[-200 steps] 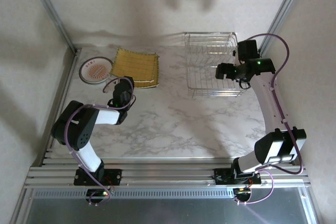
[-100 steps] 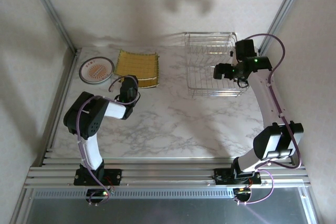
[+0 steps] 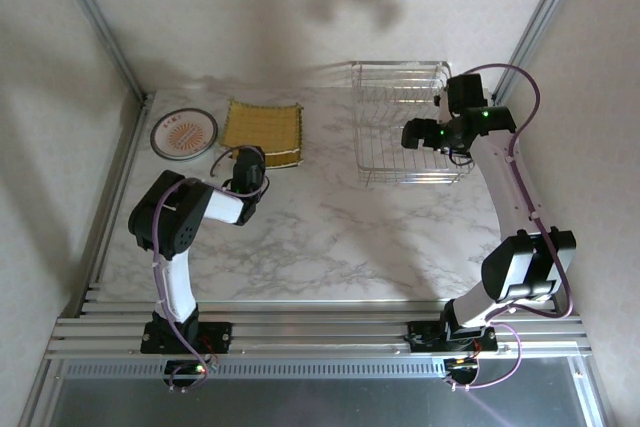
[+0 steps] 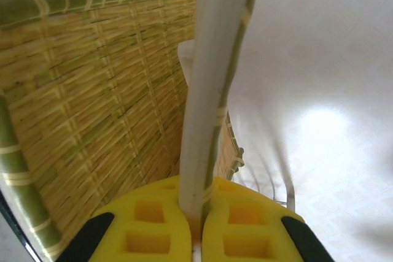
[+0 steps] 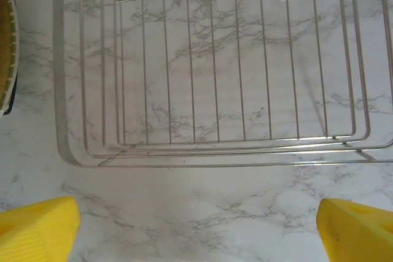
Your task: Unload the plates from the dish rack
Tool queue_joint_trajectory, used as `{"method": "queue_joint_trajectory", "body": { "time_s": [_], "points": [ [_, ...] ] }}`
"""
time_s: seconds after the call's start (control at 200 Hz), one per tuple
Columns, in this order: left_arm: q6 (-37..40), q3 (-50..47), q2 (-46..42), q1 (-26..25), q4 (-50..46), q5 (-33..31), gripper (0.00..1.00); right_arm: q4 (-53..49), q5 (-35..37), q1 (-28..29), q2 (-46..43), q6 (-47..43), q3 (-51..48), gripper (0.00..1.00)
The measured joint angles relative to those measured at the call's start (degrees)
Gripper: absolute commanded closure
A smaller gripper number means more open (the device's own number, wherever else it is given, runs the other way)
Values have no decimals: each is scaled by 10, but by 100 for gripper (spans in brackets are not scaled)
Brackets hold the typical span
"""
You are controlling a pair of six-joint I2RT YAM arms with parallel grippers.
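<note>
Rack appears unloaded; the final plate looks mid-placement at the left.
The silver wire dish rack (image 3: 403, 122) holds nothing; a round white red-centred plate (image 3: 184, 134) and square yellow-striped plates (image 3: 262, 129) lie on the marble bench (image 3: 330, 237). The left wrist view settles the grip: left fingers (image 4: 153, 228) clamp one square plate's edge. The right wrist view shows right fingers (image 5: 37, 225) spread wide over the rack.

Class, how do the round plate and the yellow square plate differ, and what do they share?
Shape: the round plate is circular; the square plate has four corners. Pattern: the round plate is white with an orange centre; the square plate is woven-striped yellow. State: the round plate lies free; the left gripper pinches the square plate's rim. Both sit outside the dish rack.
</note>
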Motion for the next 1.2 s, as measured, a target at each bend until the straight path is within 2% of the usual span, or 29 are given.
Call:
{"method": "queue_joint_trajectory", "body": {
  "time_s": [0.085,0.275,0.456,0.826,1.016,1.201],
  "points": [
    [-2,2,0,0,-8,0,100,2,-5,0,1,1,3,1],
    [-12,10,0,-1,-34,-4,71,2,-11,0,1,2,4,1],
    [-17,10,0,-3,-55,-5,60,2,-14,0,1,2,4,1],
    [5,31,-28,-3,-150,2,21,3,-15,0,1,11,8,1],
    [35,53,-45,-3,-214,9,9,3,-15,0,-2,12,8,1],
    [69,67,-58,-3,-267,16,5,3,-15,0,-12,12,8,1]
  ]
}}
